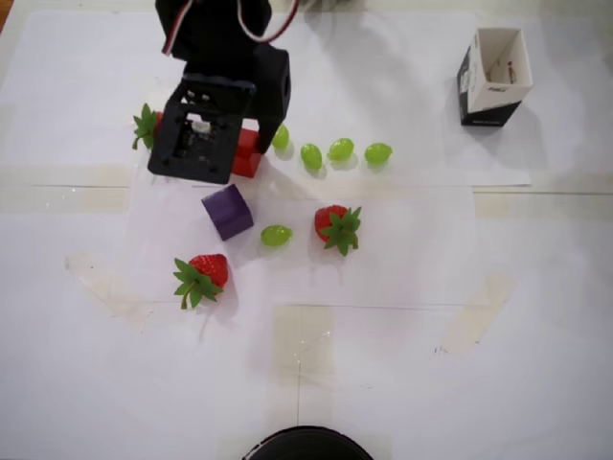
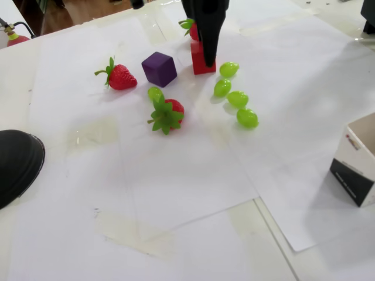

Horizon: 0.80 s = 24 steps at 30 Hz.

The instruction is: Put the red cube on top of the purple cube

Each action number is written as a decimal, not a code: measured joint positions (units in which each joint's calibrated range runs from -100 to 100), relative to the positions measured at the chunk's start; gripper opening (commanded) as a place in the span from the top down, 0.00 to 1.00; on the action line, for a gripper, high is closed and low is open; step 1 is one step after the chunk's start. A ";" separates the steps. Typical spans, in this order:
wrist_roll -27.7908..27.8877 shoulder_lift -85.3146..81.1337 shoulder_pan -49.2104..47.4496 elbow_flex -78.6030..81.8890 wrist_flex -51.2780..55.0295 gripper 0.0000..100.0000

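Observation:
The red cube lies on the white paper, mostly covered by my gripper in the overhead view. In the fixed view the red cube sits right against the black fingertip of my gripper, which has come down onto it. The second finger is hidden, so whether the jaws clamp the cube does not show. The purple cube rests alone just in front of the red one, a short gap away; in the fixed view the purple cube stands to the left of the red one.
Three strawberries and several green grapes lie around the cubes. An open cardboard box stands at the far right. A black round object sits at the near edge.

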 measured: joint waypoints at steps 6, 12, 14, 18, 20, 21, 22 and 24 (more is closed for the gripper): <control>-0.05 0.36 0.00 0.00 0.16 0.83; -0.05 1.18 0.00 -0.09 0.08 0.83; -0.05 1.54 0.00 -0.09 -0.08 0.83; 0.10 2.18 0.00 -0.09 -0.71 0.83; 0.73 3.00 -0.07 -0.09 -1.82 0.83; 0.88 3.18 -0.07 -0.09 -1.98 0.83; 1.03 3.36 -0.07 -0.09 -2.13 0.83; 1.22 3.63 -0.07 -0.09 -2.61 0.83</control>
